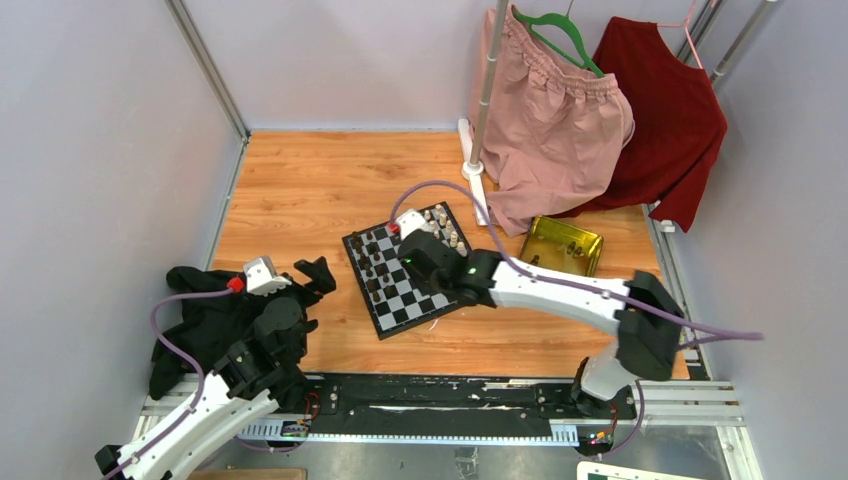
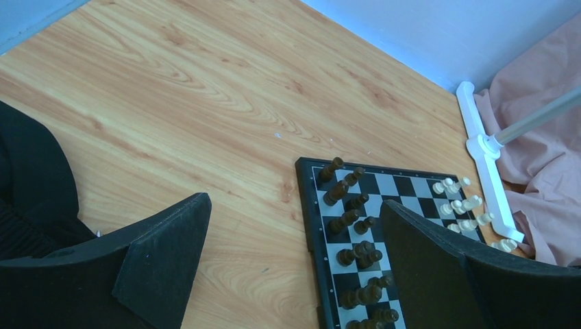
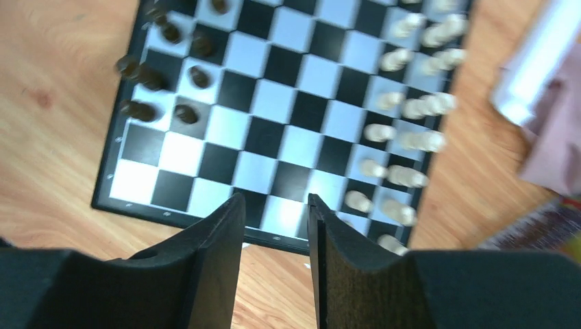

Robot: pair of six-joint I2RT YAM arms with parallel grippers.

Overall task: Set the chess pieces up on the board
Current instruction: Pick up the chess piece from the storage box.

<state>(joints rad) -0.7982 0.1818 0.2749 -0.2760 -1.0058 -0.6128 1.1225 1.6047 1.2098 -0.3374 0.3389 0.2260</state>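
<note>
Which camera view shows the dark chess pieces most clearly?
The left wrist view: the dark chess pieces are sharp, with shapes visible, standing along one side of the board. The right wrist view shows them blurred at its upper left; the top view shows them tiny.

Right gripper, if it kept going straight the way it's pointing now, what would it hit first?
Probably the board: the right gripper points down at bare squares near its edge. The pale pieces stand off to one side, though depth is hard to judge.
</note>
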